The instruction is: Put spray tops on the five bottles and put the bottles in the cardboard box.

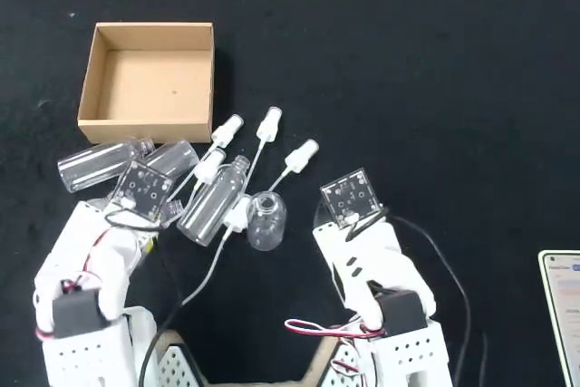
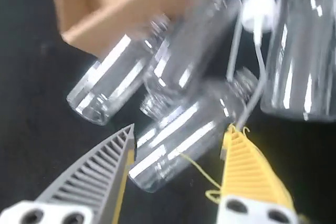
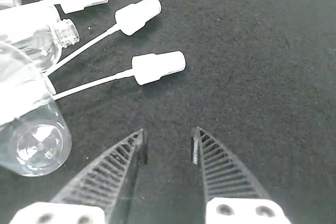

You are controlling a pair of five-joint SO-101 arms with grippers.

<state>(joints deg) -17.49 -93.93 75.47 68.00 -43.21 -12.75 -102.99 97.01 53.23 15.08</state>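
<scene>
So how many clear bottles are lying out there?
5. Two bottles lie by the cardboard box, one between the left jaws, one mid-cluster, one nearest the right arm.

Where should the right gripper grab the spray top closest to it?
Grip the spray top on its white head, from above, jaws across its width. It lies flat; its dip tube is thin and probably hard to pinch. The right gripper hangs open, just short of it.

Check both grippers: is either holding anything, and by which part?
Nothing clearly held. The left gripper is open, tips flanking a bottle mid-body; the right gripper is open over bare table.
</scene>
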